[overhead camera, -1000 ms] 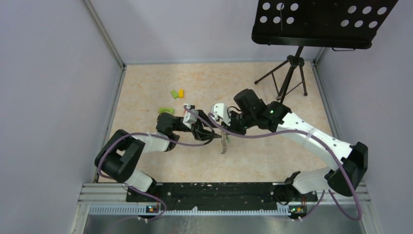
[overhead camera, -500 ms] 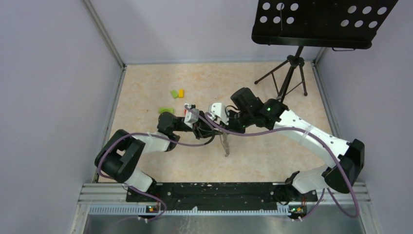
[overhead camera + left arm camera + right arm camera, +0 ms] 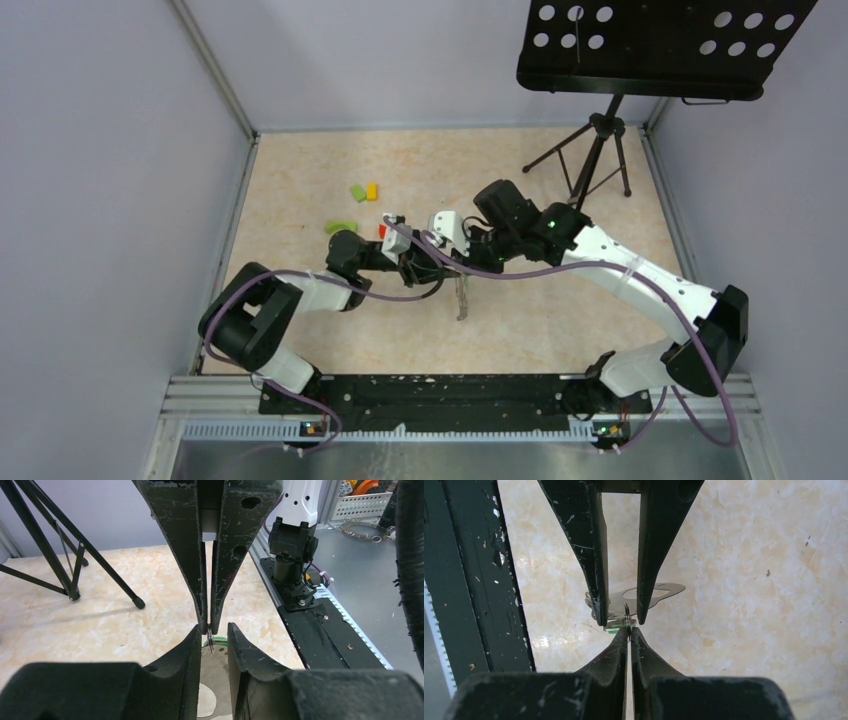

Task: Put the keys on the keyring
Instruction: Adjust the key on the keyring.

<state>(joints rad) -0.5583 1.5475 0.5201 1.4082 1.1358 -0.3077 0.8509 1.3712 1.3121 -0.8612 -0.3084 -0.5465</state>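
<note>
Fingers on the right end effector (image 3: 628, 629) are squeezed shut on the keyring (image 3: 626, 612), a thin dark wire that pokes out just past the tips. The left end effector (image 3: 214, 630) faces it nose to nose. Its jaws are narrow, with a small gap between them, and the right tips sit right at that gap. I cannot tell if the left jaws are touching anything.

Just behind the tips is a flat silver key (image 3: 664, 589) with a hole in its head. A green tag (image 3: 615, 625) peeks out beside it. From the top camera the key seems to hang under the spot where the two arms meet, over the tan surface (image 3: 749, 580).

Since a second ago, the two arms have crept a little closer together, and the key has hardly swung. I think the big moves are over and this is the tiny lining-up part, getting the wire end into the key's hole. The key does not look threaded on yet, but that spot is too small to see well.

Small green and yellow pieces (image 3: 358, 192) lie farther back, well apart from the arms.
</note>
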